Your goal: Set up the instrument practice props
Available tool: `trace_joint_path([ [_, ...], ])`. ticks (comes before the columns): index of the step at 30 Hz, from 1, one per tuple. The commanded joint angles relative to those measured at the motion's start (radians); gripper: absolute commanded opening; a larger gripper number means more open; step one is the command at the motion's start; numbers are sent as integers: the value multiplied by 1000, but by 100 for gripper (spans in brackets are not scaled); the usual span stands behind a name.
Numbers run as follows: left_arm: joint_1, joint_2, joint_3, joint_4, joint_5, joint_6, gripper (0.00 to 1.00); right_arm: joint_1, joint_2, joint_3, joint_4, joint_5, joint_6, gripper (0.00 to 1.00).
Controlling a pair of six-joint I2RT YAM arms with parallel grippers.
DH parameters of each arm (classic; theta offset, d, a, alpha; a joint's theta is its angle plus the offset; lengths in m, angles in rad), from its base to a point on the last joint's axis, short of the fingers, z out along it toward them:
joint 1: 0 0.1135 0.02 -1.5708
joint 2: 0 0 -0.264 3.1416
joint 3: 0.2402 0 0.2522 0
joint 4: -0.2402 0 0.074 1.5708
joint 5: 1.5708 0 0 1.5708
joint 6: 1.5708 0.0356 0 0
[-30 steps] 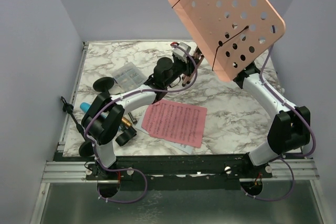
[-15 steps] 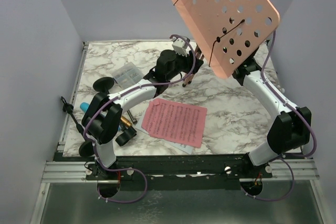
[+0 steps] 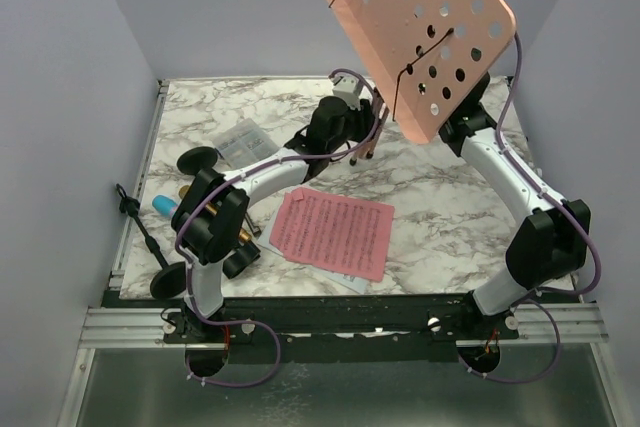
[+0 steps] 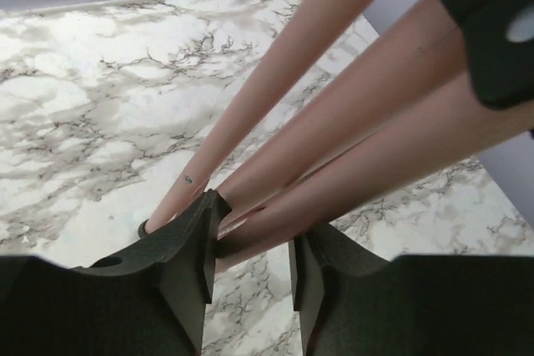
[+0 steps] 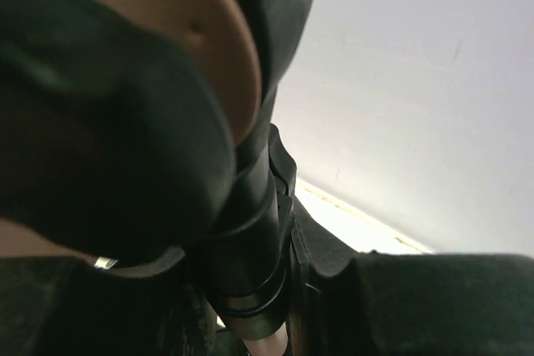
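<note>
The pink perforated music rack (image 3: 420,22) hangs tilted high over the back of the table. My right gripper (image 3: 457,127) is shut on the black collar (image 5: 250,231) of its post just under the plate. The thin pink tripod legs (image 4: 334,122) hang folded close together, their feet near the marble. My left gripper (image 3: 362,145) is open at those legs; its left fingertip (image 4: 200,231) touches one leg. A pink sheet-music page (image 3: 335,232) lies mid-table on a white page. The blue microphone (image 3: 165,205), the gold microphone (image 3: 241,235) and two black mic mounts (image 3: 198,159) (image 3: 170,282) lie at the left.
A small clear compartment box (image 3: 245,144) sits left of the left forearm. Purple walls close in the table on the left, back and right. A black stand lies along the left edge.
The rack has turned slightly in the right gripper. The left gripper has moved down along the legs, and its jaws have widened.
</note>
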Motion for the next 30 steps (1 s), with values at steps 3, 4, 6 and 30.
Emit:
trace_joint_path([
  [3,-14,51,88,-89,-36,-9,22,29,-59,32,219,71,-46,0],
  [4,-13,46,85,-91,-33,-3,18,29,-63,30,243,81,-70,0],
  [6,-14,41,83,-96,-22,11,10,27,-67,39,287,111,-100,0],
  [30,52,178,229,-336,137,116,0,-132,18,359,528,-18,12,0],
])
